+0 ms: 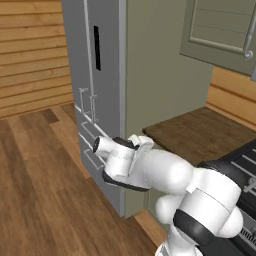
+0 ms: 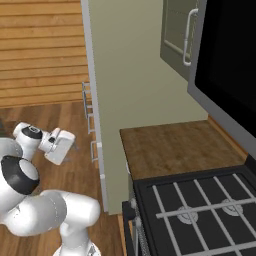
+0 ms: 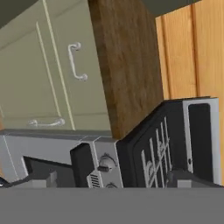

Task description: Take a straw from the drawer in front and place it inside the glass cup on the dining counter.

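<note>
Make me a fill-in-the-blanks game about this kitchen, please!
1. The floor is made of ____.
2. The tall refrigerator is coloured ____.
3. The brown counter sits right beside the black ____.
4. The green drawer has a small silver ____ on its front.

Missing words: wood; grey; stove; handle.

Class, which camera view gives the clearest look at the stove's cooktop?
The right base view: the cooktop lies broad and open there, with its grates seen from above, beside the wooden counter. The left base view catches just a corner past the arm. The hand view shows it rolled sideways, edge-on.
</note>
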### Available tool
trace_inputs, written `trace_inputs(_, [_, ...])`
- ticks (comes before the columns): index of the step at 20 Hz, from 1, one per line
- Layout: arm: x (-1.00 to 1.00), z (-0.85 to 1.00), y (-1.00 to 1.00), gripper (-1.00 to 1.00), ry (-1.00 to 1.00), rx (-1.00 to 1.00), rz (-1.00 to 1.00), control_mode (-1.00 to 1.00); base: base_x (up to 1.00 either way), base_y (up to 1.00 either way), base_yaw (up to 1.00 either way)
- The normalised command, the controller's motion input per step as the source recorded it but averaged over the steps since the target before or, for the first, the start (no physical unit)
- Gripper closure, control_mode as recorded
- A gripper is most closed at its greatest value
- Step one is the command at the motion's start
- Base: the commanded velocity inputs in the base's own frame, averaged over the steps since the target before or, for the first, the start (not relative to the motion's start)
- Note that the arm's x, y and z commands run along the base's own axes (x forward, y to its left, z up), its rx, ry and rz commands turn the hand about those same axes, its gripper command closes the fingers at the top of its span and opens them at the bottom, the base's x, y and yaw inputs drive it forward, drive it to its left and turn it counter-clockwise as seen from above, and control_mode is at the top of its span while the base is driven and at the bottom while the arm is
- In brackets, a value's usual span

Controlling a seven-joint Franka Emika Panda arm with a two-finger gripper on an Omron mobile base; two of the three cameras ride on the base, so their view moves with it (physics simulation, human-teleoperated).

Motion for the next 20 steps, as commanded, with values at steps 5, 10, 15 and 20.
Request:
trace_inputs(5, [0.17,-0.57,-0.3,-1.0,0.0,-0.34,-0.11,-1.0,0.0,0.0,0.0])
trace_inputs(10, [0.26,-0.33,-0.43,-1.0,0.0,-0.09,-0.04,-1.0,0.0,0.0,0.0])
trace_inputs(15, [0.2,-0.36,-0.4,-1.0,0.0,0.0,0.01,-1.0,0.0,0.0,0.0])
trace_inputs(20, [0.48,-0.28,-0.48,-1.0,0.0,0.0,0.04,-1.0,0.0,0.0,0.0])
